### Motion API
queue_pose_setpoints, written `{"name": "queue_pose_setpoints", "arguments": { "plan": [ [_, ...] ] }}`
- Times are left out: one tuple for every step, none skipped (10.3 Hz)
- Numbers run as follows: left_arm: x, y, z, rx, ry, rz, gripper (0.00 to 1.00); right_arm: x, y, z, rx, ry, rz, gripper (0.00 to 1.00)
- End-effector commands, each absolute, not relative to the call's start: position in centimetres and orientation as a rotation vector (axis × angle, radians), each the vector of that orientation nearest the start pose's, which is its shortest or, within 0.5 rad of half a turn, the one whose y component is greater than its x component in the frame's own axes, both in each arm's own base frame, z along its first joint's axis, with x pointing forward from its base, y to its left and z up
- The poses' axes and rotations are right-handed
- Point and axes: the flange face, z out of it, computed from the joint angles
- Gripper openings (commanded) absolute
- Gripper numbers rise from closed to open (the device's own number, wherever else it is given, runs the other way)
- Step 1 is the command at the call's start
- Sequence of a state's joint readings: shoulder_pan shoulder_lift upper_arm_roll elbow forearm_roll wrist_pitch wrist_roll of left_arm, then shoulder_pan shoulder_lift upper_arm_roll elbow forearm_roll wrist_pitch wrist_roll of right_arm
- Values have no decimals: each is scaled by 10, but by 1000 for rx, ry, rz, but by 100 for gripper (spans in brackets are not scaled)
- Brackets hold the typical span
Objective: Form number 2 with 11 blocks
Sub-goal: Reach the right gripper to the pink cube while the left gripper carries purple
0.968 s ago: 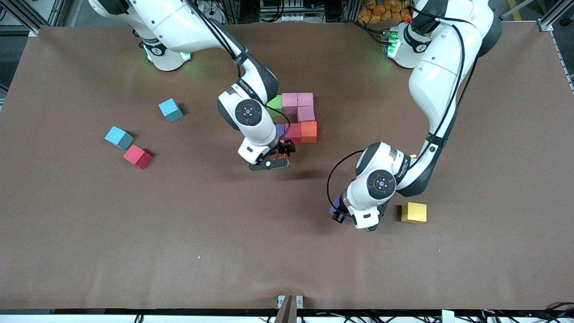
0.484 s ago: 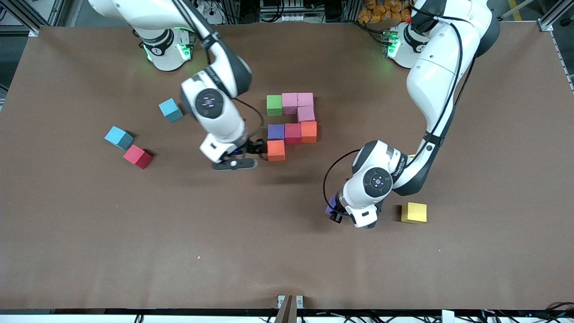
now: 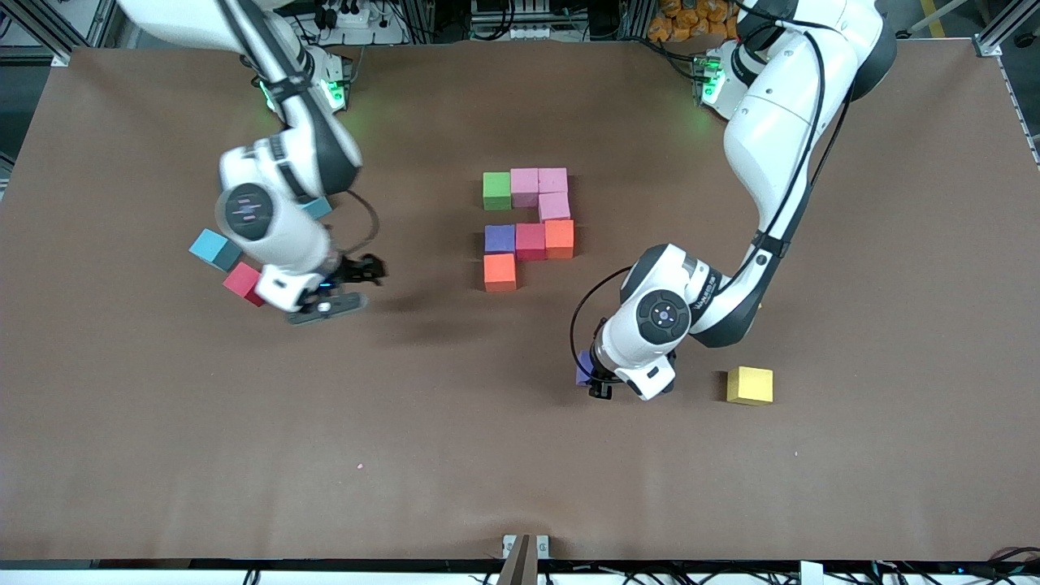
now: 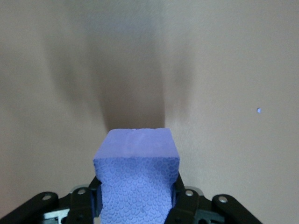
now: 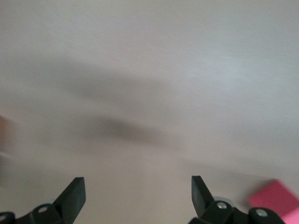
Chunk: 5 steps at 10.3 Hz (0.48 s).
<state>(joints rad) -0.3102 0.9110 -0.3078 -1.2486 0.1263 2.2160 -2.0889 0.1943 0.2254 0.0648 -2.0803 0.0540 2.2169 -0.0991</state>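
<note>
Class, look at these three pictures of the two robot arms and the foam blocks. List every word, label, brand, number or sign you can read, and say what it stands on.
Left arm: a line of dark print on its white forearm, too small to read.
Right arm: no readable text shows.
Blocks, such as the purple block held in the left gripper: plain, no markings.
Table: none.
Both wrist views: none.

A robotics laboratory is shown. A brown-covered table (image 3: 520, 455) is framed by aluminium profile rails (image 3: 36, 28) at the upper corners of the frame; two white arm bases with green indicator lights (image 3: 329, 89) are mounted along the top edge, where power strips and cabling (image 3: 349, 15) are seen.
</note>
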Motion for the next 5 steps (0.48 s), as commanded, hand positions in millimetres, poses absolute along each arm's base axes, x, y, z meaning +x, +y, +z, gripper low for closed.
{"name": "queue_pose_setpoints", "arguments": {
  "plan": [
    [644,-409,256,-2289,-2333,164,22,532,80,305,-3049,-665,194,100],
    [636,-420,260,-2317,-2305,149,22,529,57,310,-3072,-703,186,100],
    [633,-425,261,-2358,-2256,93,22,526,39,311,-3067,-772,196,100],
    [626,-435,260,-2445,-2151,-13,20,524,28,306,-3039,-970,220,100],
    [605,-465,259,-2551,-2014,-81,18,525,18,303,-3013,-1120,221,100]
  ]
}}
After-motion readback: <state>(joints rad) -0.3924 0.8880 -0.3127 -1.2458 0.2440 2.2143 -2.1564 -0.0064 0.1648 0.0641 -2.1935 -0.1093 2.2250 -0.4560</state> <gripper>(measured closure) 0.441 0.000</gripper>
